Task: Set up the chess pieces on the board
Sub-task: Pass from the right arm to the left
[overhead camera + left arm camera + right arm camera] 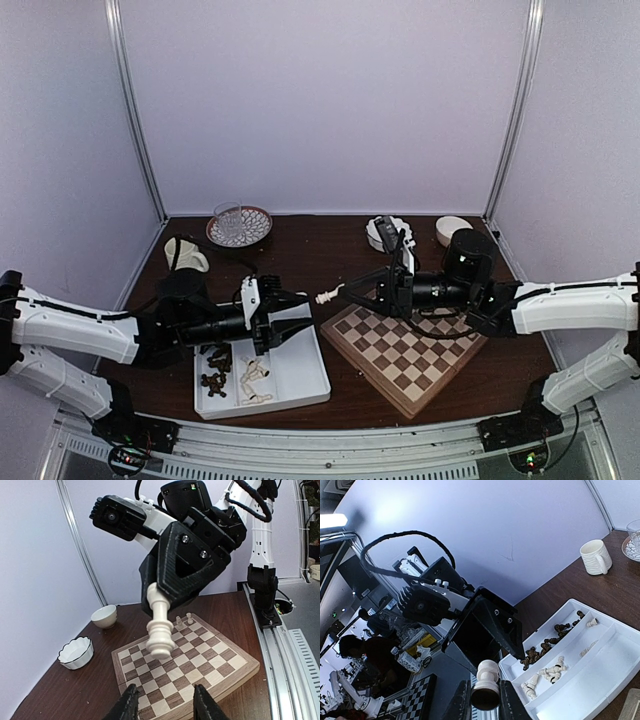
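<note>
The right hand [346, 292] is pinching a cream chess piece [325, 296] by one end, holding it sideways between the tray [300, 378] and the board [400, 360], while the left hand [292, 326] is hanging spread and empty over the tray. Placing it well is probably calling for turning the wrist until the base is facing down, lowering onto one square's centre clear of the two pale pieces [178, 622] standing at the board's edge, and loosening only once it is sitting flat.
</note>
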Controlling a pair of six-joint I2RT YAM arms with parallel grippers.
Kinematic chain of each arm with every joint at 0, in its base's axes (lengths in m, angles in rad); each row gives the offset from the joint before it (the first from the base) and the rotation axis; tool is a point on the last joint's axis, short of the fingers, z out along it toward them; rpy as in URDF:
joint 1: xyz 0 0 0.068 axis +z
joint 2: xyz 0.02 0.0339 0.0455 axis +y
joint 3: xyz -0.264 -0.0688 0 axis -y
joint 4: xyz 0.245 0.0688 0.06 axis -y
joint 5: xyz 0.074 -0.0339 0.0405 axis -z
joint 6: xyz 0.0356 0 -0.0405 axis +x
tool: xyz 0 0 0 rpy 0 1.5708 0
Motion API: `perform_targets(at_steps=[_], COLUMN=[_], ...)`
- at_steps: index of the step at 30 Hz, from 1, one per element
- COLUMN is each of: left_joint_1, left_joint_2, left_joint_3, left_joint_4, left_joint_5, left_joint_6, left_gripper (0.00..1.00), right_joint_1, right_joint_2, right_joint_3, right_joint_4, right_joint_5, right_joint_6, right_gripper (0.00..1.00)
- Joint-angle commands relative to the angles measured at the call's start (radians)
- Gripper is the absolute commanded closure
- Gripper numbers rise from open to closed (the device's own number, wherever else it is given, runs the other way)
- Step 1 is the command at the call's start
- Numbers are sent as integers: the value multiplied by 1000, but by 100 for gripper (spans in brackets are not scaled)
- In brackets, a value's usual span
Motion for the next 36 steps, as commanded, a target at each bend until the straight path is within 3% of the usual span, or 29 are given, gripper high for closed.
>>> perform_targets(at_steps=[1,3,7,18,24,31,36], left_joint_1=[-4,-5,-4,-6,-5,-5,-6], left_joint_2=[24,31,36,31,36,46,50], left_joint_3=[57,63,65,57,59,54,49], left_joint_4=[72,81,88,109,97,96,95], left_joint_5=[47,54,65,95,72,61,46], left_joint_6=[15,13,22,17,19,20,28], left_gripper=[63,64,76,77,88,68,65], right_joint_1=[16,18,20,19,21,22,21], right_joint_2=[3,8,11,39,52,55,41], right_joint_3=[2,5,7,16,21,11,2], right_joint_4=[37,36,28,25,27,68,77], right_joint_5=[-29,-31,-29,-29,-32,-38,-38], right_joint_6=[-20,-19,-25,-27,-27,-9,-12], right_gripper=[89,89,89,89,89,90,90])
